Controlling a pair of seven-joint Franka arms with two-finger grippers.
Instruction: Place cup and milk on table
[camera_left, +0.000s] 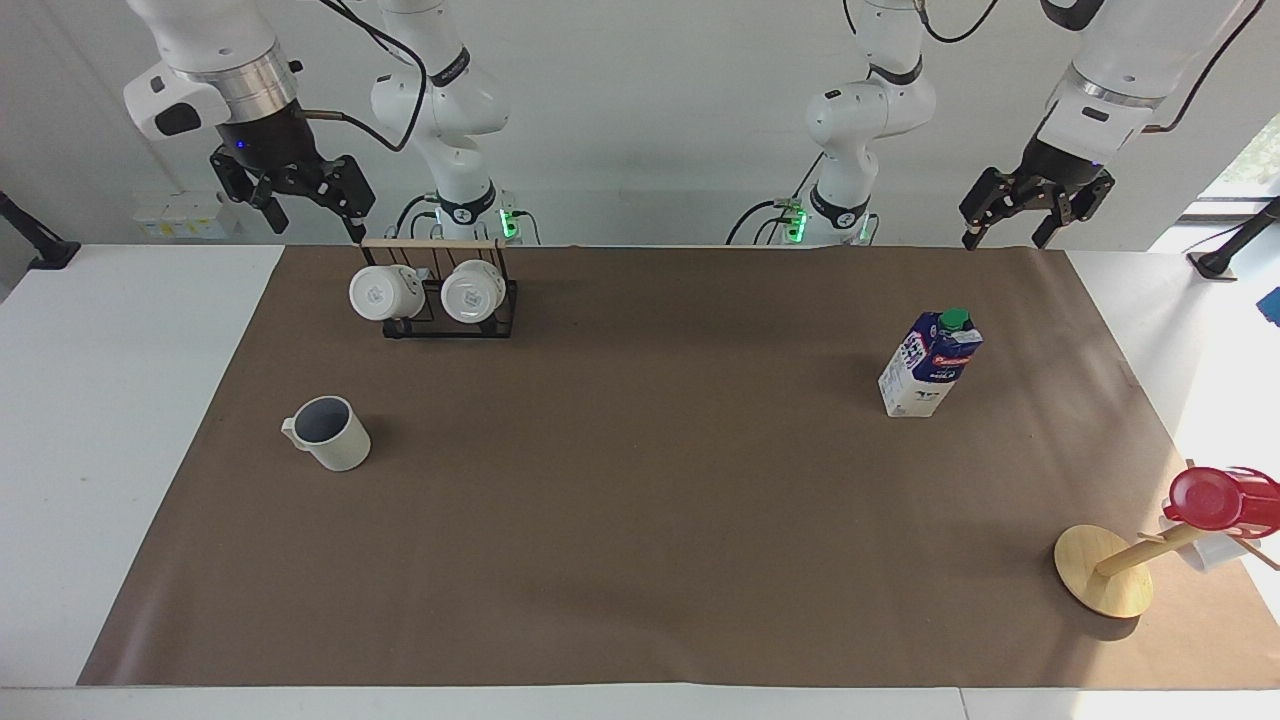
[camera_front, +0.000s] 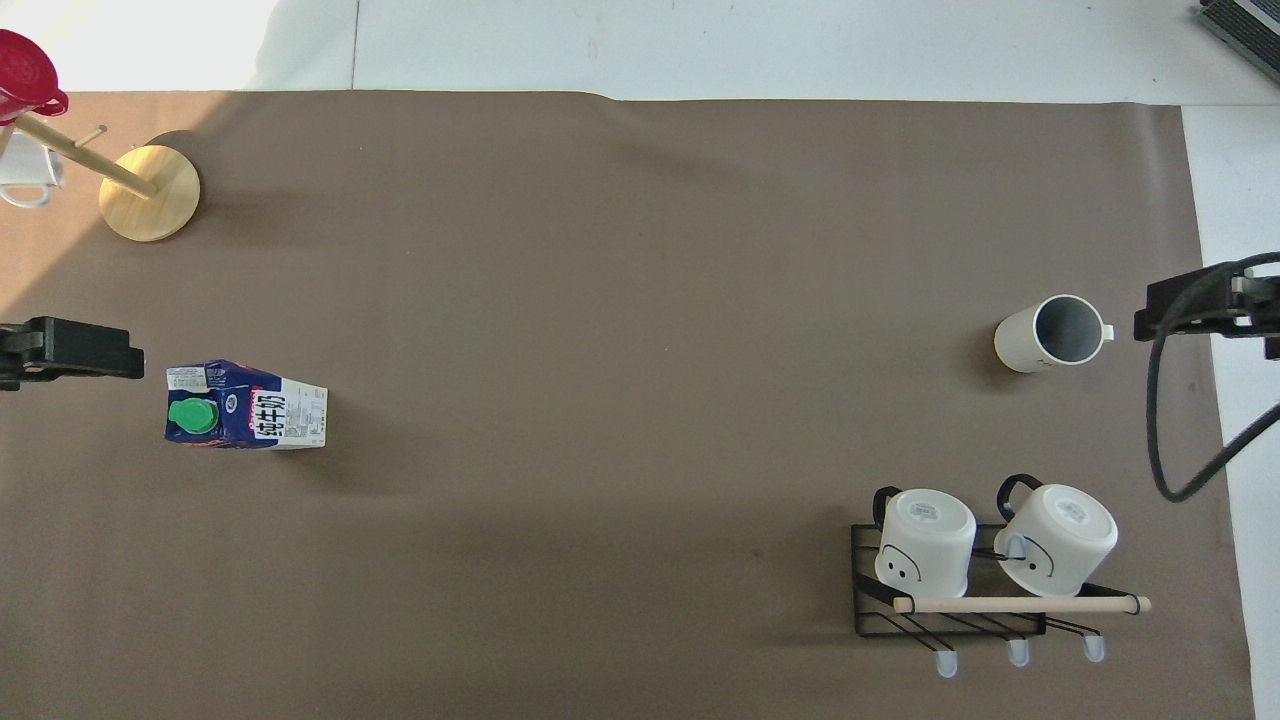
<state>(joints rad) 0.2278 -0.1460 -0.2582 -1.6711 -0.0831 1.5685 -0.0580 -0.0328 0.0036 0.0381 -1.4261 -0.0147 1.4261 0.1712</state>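
Note:
The cup (camera_left: 330, 432) stands upright on the brown sheet of the table (camera_left: 640, 520), toward the right arm's end; it also shows in the overhead view (camera_front: 1050, 333). The milk (camera_left: 930, 365) stands upright on the sheet toward the left arm's end, its green cap on top; it also shows in the overhead view (camera_front: 245, 405). My right gripper (camera_left: 315, 228) is open and empty, raised near the cup. My left gripper (camera_left: 1005, 240) is open and empty, raised near the milk. Neither touches anything.
A black rack (camera_left: 440, 325) with two white mugs (camera_front: 925, 545) stands nearer to the robots than the cup. A wooden mug tree (camera_left: 1105, 570) holds a red cup (camera_left: 1215, 497) and a white mug, farther from the robots than the milk.

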